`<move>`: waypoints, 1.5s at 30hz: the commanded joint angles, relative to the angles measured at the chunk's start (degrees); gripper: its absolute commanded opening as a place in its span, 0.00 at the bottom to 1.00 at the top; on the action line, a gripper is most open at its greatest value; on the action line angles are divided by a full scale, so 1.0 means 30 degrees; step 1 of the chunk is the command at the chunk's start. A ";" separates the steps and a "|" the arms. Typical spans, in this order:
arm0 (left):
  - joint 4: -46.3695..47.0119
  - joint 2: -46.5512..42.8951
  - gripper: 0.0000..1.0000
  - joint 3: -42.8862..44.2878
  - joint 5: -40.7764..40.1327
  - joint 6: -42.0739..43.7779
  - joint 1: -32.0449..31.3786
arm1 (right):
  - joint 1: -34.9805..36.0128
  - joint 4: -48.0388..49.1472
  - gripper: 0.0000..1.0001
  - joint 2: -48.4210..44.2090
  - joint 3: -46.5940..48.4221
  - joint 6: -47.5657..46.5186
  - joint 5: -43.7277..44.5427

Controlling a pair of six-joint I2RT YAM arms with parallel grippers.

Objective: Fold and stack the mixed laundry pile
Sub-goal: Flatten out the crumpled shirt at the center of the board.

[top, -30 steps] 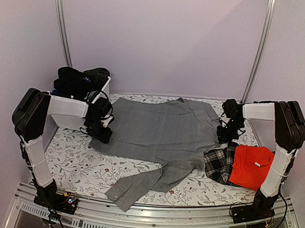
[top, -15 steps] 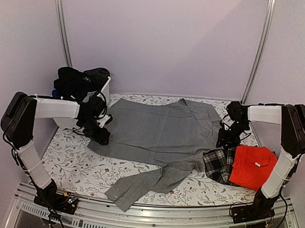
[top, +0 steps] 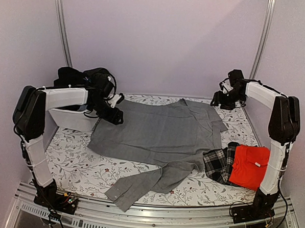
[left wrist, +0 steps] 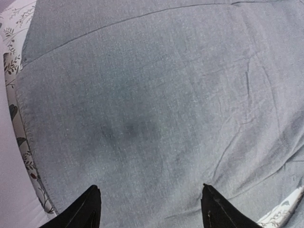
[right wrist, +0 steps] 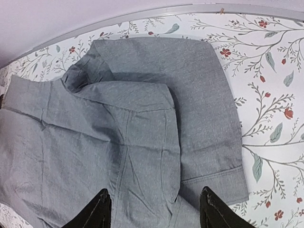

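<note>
A grey long-sleeved shirt lies spread flat across the middle of the table, one sleeve trailing toward the front edge. My left gripper hovers open over the shirt's far left corner; in the left wrist view grey cloth fills the frame and nothing sits between the left gripper's fingers. My right gripper is open above the collar end at the far right. The right wrist view shows the right gripper empty over the shirt's folded-in panel. A red shirt and plaid cloth lie folded at the right.
A white tub stands at the far left, with a heap of black garments in it. The floral tablecloth shows bare at the front left. Metal uprights stand at the back wall, and a rail runs along the near edge.
My right gripper has opened, let go of the shirt's right edge and risen toward the back corner. My left gripper has lifted and moved back along the shirt's left edge.
</note>
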 commanded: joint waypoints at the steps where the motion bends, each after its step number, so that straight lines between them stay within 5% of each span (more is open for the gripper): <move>1: -0.0071 0.1334 0.72 0.1221 -0.0235 0.0171 0.0015 | -0.0457 -0.0684 0.62 0.3140 0.3044 0.0488 0.1209; 7: -0.0234 0.1883 0.72 0.1564 -0.0262 0.0753 0.0018 | -0.0732 -0.2191 0.61 0.6508 0.5526 0.0451 0.3055; 18: -0.0288 0.2316 0.73 0.1122 -0.0435 0.1171 0.0029 | -0.0511 -0.2420 0.75 0.7005 0.2930 0.0211 0.4549; 24: -0.0335 0.2441 0.73 0.1111 -0.0561 0.1044 0.0004 | 0.0113 -0.3310 0.62 0.8254 0.3230 -0.0444 0.5943; 31: -0.0560 0.2022 0.71 -0.0566 -0.0959 0.1474 -0.0596 | -0.0091 -0.3691 0.01 0.9057 0.3877 -0.0846 0.5818; 45: -0.0982 0.1548 0.58 -0.4143 0.0452 0.1038 -0.2714 | -0.2507 -0.1650 0.00 0.6408 1.0632 0.2140 -0.0615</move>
